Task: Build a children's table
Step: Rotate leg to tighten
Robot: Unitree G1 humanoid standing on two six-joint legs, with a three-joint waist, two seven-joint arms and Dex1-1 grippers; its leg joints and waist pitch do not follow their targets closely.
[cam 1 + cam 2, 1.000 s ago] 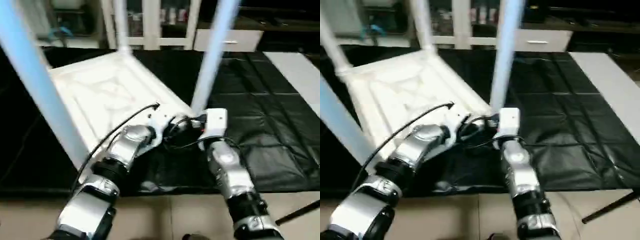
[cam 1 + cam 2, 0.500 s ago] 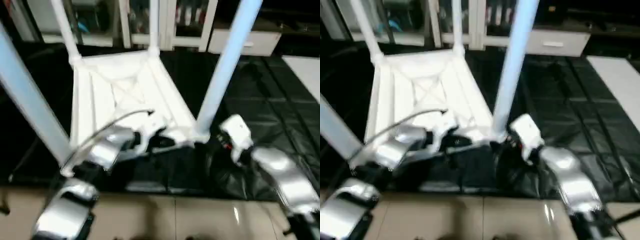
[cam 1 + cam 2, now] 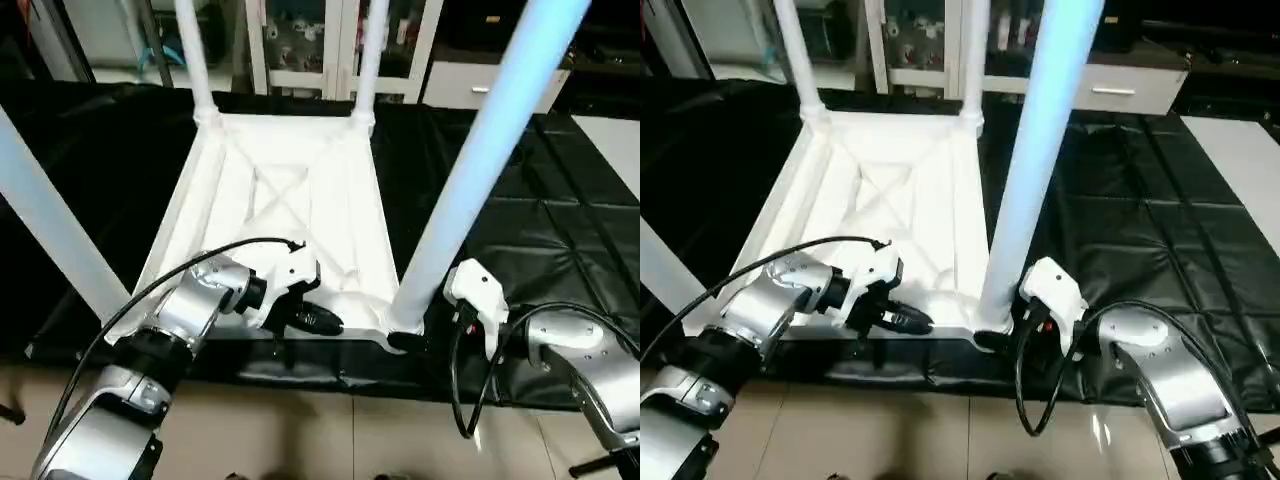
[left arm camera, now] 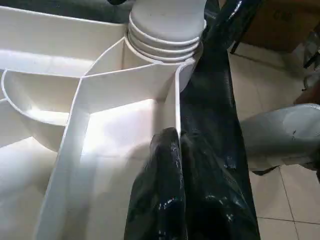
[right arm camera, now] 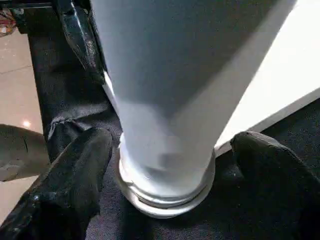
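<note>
Legs are all standing seated in the corner sockets of the upturned white plastic rectangular table top (image 3: 285,215), which is lying on the black-covered work table (image 3: 520,210). I am seeing the right tool (image 5: 165,165) now backed off the near-right white tapered tube leg (image 3: 470,190), fingers spread either side of its base without touching. The left tool (image 4: 172,165) is pinching the top's near rim, forearm reaching forward and low.

head eyes look down; wrists close on table top (image 3: 290,190).
</note>
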